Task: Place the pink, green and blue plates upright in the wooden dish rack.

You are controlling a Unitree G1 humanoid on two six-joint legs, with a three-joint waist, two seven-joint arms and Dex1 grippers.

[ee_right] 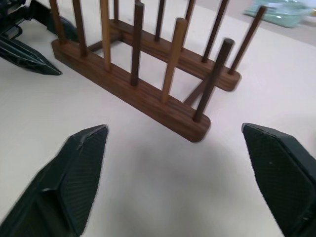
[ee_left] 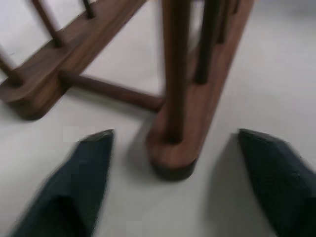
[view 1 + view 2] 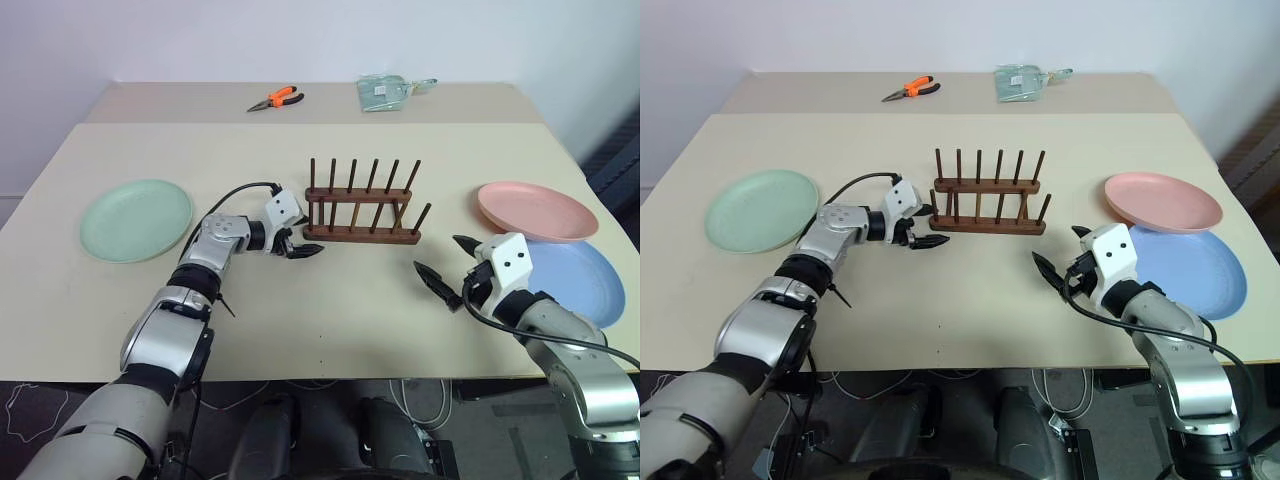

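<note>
We see the left gripper [image 3: 303,248] with jaws apart astride the near rail end of the rack [image 3: 361,213], mid-table, gripping nothing. The right gripper [image 3: 446,262] gapes wide, empty.

A pale beige table [image 3: 300,330] fills most of the scene, its near edge running straight across the front. A second table [image 3: 200,100] of the same colour butts against its far edge, with a thin seam between them. Behind stands a plain white wall [image 3: 300,40]. Under the near edge, the dark floor [image 3: 30,410] carries loose white cables [image 3: 20,405]. Light is soft and even.
</note>
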